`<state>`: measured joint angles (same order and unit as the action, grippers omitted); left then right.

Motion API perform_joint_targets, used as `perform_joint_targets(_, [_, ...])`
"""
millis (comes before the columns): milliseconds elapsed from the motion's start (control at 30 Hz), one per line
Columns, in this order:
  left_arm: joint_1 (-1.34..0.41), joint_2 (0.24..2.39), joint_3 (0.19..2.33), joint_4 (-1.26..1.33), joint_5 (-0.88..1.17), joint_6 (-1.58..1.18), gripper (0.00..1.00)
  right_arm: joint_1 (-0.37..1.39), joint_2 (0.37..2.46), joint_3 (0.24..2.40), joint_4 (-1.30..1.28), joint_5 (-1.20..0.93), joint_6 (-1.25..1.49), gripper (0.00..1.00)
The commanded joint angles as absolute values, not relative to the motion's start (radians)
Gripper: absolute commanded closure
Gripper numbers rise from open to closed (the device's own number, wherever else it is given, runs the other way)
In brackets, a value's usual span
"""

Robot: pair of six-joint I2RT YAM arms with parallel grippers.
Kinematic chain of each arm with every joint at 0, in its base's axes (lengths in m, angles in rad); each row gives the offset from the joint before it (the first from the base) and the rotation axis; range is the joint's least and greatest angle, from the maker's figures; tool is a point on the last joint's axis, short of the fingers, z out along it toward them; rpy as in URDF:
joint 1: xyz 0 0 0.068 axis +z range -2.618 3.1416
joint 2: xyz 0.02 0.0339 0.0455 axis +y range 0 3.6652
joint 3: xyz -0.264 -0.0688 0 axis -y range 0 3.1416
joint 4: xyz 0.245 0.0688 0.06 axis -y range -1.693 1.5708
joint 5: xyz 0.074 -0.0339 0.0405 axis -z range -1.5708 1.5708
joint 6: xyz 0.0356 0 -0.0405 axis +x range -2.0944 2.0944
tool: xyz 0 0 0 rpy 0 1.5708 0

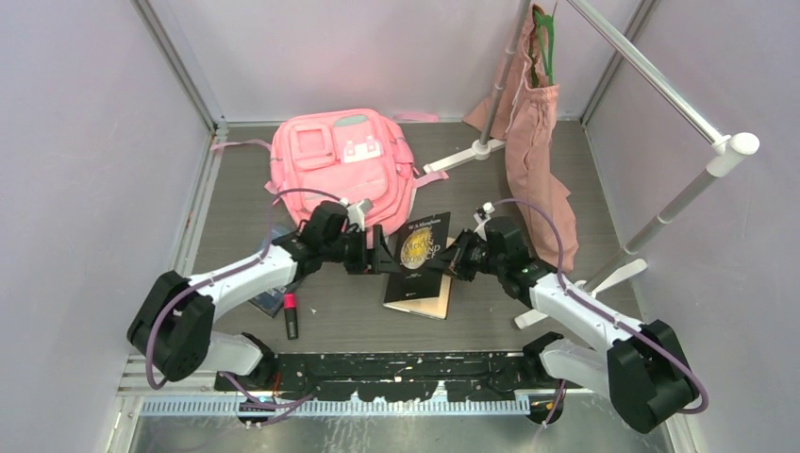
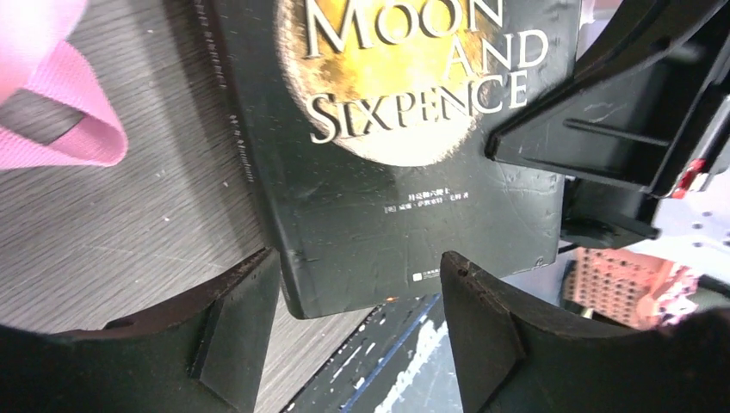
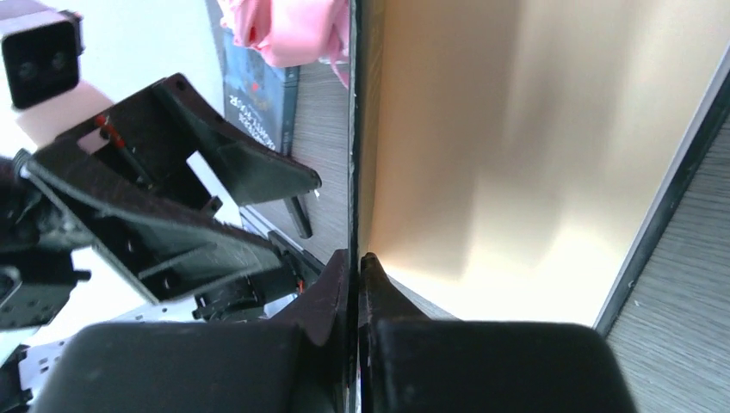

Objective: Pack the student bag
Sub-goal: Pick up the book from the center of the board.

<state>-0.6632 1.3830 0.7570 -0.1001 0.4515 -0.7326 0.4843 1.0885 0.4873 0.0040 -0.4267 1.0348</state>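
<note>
One bag (image 1: 330, 160), one black book (image 1: 422, 243) (held)

- student bag (image 1: 340, 165): bright pink, with small white clasp patches and a grey-green patch at the top.
- book (image 2: 387, 172): black cover with a golden moon disc and whitish title letters; its inner face is pale tan.
- marker (image 1: 291, 321): black, with a red-pink band.
- hanging garment (image 1: 530, 160): dusty pink; its hanger (image 1: 545, 47) is green.
- table (image 1: 245, 217): grey-brown, with wood grain lines.
- walls (image 1: 85, 142): pale lilac, plain.
</note>
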Motion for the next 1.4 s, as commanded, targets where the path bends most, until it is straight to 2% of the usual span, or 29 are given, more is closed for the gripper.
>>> perform_joint_targets(0, [-0.587, 1.351, 0.717, -0.05, 0.633, -0.775, 0.31, 0.478, 1.015, 0.479, 0.2, -0.556, 1.062, 0.99])
perform_joint_targets(133, [-0.553, 1.402, 0.713, -0.014, 0.737, -0.798, 0.3, 0.476, 0.999, 0.449, 0.267, -0.63, 1.081, 0.99])
perform_joint_targets(367, [-0.53, 1.512, 0.665, 0.247, 0.822, -0.939, 0.29, 0.476, 0.913, 0.408, 0.359, -0.686, 1.117, 0.99])
perform_joint_targets(633, [-0.529, 1.583, 0.631, 0.429, 0.851, -1.042, 0.34, 0.477, 0.928, 0.376, 0.398, -0.695, 1.143, 0.99])
perform_joint_targets(733, [-0.531, 1.585, 0.622, 0.507, 0.854, -1.093, 0.47, 0.476, 0.962, 0.368, 0.4, -0.693, 1.141, 0.99])
perform_joint_targets(767, [-0.53, 1.582, 0.62, 0.534, 0.854, -1.114, 0.54, 0.476, 0.975, 0.364, 0.398, -0.689, 1.141, 0.99])
perform_joint_targets(833, [-0.53, 1.573, 0.626, 0.573, 0.853, -1.147, 0.75, 0.476, 1.006, 0.369, 0.346, -0.672, 1.122, 0.99])
perform_joint_targets(900, [-0.53, 1.555, 0.641, 0.571, 0.851, -1.157, 0.89, 0.476, 1.046, 0.386, 0.285, -0.67, 1.1, 0.99])
perform_joint_targets(933, [-0.529, 1.542, 0.649, 0.564, 0.848, -1.156, 0.96, 0.476, 1.064, 0.387, 0.286, -0.678, 1.103, 0.95])
perform_joint_targets(967, [-0.53, 1.527, 0.656, 0.553, 0.842, -1.153, 1.0, 0.477, 1.074, 0.383, 0.299, -0.683, 1.11, 0.76])
perform_joint_targets(1000, [-0.529, 1.51, 0.664, 0.538, 0.833, -1.149, 1.0, 0.475, 1.074, 0.38, 0.308, -0.681, 1.119, 0.5])
perform_joint_targets(1100, [-0.529, 1.451, 0.714, 0.417, 0.802, -1.108, 1.0, 0.475, 1.033, 0.411, 0.207, -0.635, 1.089, 0.03])
perform_joint_targets(1133, [-0.528, 1.428, 0.74, 0.371, 0.788, -1.089, 1.0, 0.474, 1.011, 0.428, 0.154, -0.61, 1.073, 0.01])
perform_joint_targets(1367, [-0.513, 1.29, 0.981, 0.023, 0.599, -0.926, 1.0, 0.46, 0.822, 0.534, -0.09, -0.478, 1.048, 0.0])
